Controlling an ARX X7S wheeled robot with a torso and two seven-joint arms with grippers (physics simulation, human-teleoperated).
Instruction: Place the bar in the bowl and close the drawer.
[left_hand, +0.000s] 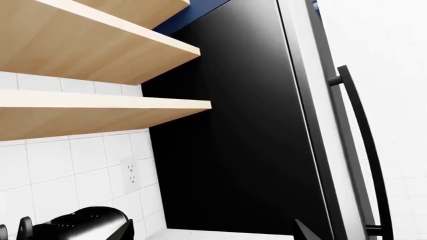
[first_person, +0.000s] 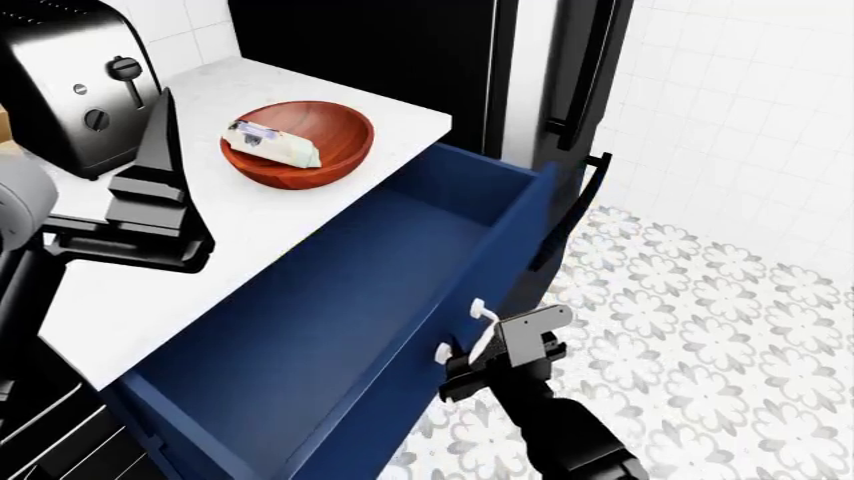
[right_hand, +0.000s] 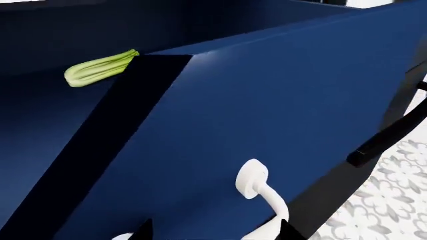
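Note:
The reddish-brown wooden bowl (first_person: 334, 150) stands on the white counter (first_person: 254, 230), and the pale wrapped bar (first_person: 271, 143) lies inside it. The navy drawer (first_person: 360, 290) is pulled far out below the counter edge. Its flat front (right_hand: 267, 110) carries a white curved handle (first_person: 461, 328) (right_hand: 257, 186). My right gripper (first_person: 470, 350) (right_hand: 215, 234) is open at the drawer front, its fingertips on either side of the handle. Over the counter to the left of the bowl, my left gripper (first_person: 163, 125) (left_hand: 213, 236) is open and holds nothing. It points at the back wall.
A chrome and black toaster (first_person: 74, 85) (left_hand: 80, 225) sits at the counter's back left. A tall black fridge (first_person: 534, 60) (left_hand: 240, 125) with a long handle stands behind the drawer. A green leafy stalk (right_hand: 100, 69) lies in the drawer. Wooden shelves (left_hand: 100, 105) hang overhead.

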